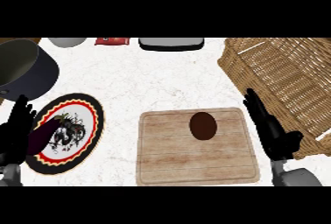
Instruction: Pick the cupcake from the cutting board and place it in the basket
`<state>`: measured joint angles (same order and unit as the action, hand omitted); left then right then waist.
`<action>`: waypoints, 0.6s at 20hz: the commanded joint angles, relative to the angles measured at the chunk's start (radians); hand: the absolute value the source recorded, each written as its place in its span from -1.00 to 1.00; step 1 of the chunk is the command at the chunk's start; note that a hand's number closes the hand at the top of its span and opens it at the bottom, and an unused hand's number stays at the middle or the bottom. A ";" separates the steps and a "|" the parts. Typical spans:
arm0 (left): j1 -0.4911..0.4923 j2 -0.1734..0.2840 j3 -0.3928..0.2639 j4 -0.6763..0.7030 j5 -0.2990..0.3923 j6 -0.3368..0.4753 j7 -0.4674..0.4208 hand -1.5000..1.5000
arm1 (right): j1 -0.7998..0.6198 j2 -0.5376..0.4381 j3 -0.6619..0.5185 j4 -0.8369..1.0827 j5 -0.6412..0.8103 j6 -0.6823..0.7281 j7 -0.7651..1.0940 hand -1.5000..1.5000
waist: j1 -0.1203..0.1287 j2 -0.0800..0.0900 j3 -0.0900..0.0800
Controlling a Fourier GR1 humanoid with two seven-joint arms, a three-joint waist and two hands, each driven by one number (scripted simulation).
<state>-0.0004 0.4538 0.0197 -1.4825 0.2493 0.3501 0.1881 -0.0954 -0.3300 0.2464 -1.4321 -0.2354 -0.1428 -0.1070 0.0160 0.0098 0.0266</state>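
Left hand: the black left hand (18, 127) rests at the view's left edge, fingers straight and up, holding nothing.
Plate: a round plate with a black rim, red band and dark drawn centre (84, 144) lies just beside that hand; a dark purple elongated item (44, 133) lies across its left side, kind unclear.
Pot: a dark grey round pot (29, 70) stands behind the plate, top left.
Board: a pale rectangular wooden cutting board (194, 162) lies at lower centre.
Cupcake: the small dark brown oval cupcake (203, 125) sits on the board's upper middle part, apart from both hands.
Handling (judged): probably light and soft, easily crushed; best pinched low on opposite sides, below any topping.
Right hand: the black right hand (275, 133) stands at the board's right edge, fingers extended, unclenched and empty, near the cupcake but not touching.
Basket: a large woven tan wicker basket (291, 74) stands at the far right, just behind the right hand.
Stage (judged): pickup not yet made.
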 commanded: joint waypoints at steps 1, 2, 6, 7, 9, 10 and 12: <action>0.013 0.017 -0.018 -0.018 -0.038 -0.026 -0.006 0.00 | -0.037 0.046 -0.056 0.021 -0.050 0.020 -0.053 1.00 | -0.011 -0.010 -0.026; -0.033 0.041 -0.035 -0.044 -0.032 -0.040 0.052 0.00 | 0.012 0.053 -0.111 0.043 -0.105 0.060 -0.194 1.00 | -0.021 -0.009 -0.024; -0.114 0.031 -0.147 -0.009 -0.102 -0.099 0.007 0.00 | 0.000 0.175 -0.206 0.037 -0.226 0.100 -0.423 1.00 | -0.068 0.000 -0.018; -0.079 0.011 -0.155 0.005 -0.081 -0.111 0.007 0.00 | -0.084 0.077 -0.130 -0.093 -0.002 0.066 -0.553 1.00 | -0.082 -0.018 -0.023; -0.119 0.008 -0.172 0.002 -0.084 -0.133 0.006 0.00 | -0.083 0.275 -0.074 -0.102 -0.067 0.061 -0.668 1.00 | -0.048 -0.009 -0.021; -0.099 -0.010 -0.190 0.007 -0.085 -0.140 -0.008 0.00 | -0.045 0.301 -0.040 -0.087 0.067 -0.061 -0.741 -1.00 | -0.042 -0.010 -0.025; -0.130 -0.028 -0.208 0.005 -0.107 -0.117 0.017 0.00 | -0.049 0.324 0.036 -0.087 0.099 -0.293 -0.755 -1.00 | -0.029 -0.011 -0.026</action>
<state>-0.1051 0.4540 -0.1447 -1.4813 0.1629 0.2379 0.1961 -0.1491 -0.0901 0.1975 -1.4916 -0.2245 -0.2178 -0.7111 -0.0236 0.0013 0.0039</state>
